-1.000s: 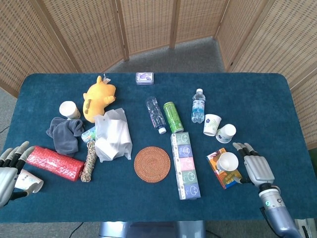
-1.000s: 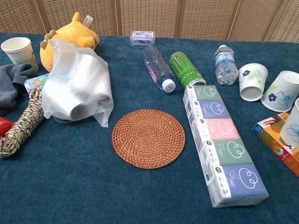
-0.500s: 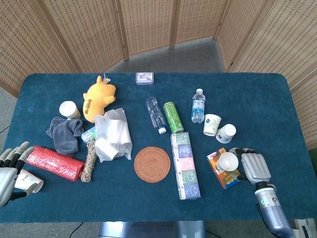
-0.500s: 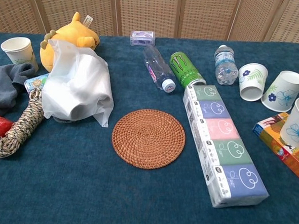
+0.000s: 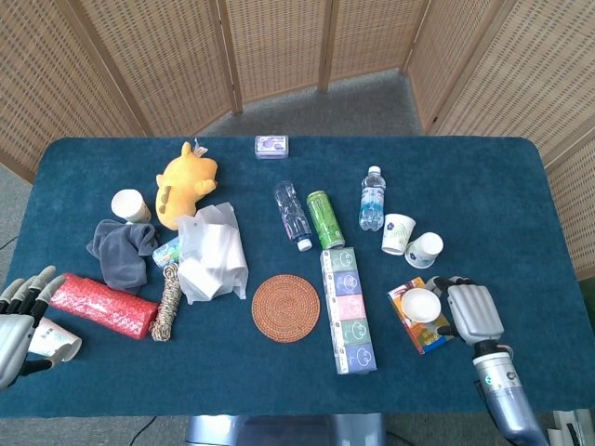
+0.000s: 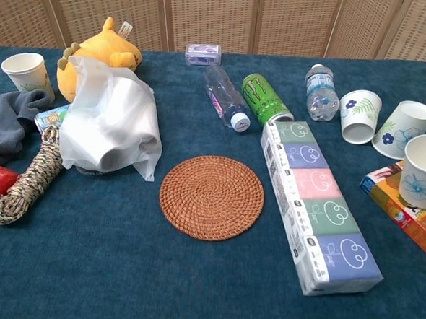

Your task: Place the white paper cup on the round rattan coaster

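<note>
The round rattan coaster point(image 5: 285, 308) point(image 6: 211, 197) lies bare at the table's front centre. A white paper cup point(image 5: 420, 305) point(image 6: 423, 169) with a blue flower print stands upright on a colourful flat box point(image 5: 429, 335) point(image 6: 402, 206) to the coaster's right. My right hand point(image 5: 474, 311) has its fingers curled around the cup's right side and grips it. The chest view shows almost nothing of that hand. My left hand point(image 5: 14, 321) hovers above the front left corner with fingers spread, beside another paper cup point(image 5: 54, 339) that lies on its side.
A long tissue pack point(image 5: 348, 309) lies between coaster and held cup. Two more flowered cups point(image 5: 398, 232) point(image 5: 425, 249), a water bottle point(image 5: 372, 199) and a green can point(image 5: 324, 219) sit behind. A white bag point(image 5: 212, 253), rope point(image 5: 166, 302), red roll point(image 5: 102, 306) and plush toy point(image 5: 186, 181) fill the left.
My right hand's fingers have closed from straight to curled around the cup. The cup has shifted slightly left. The left hand has not moved.
</note>
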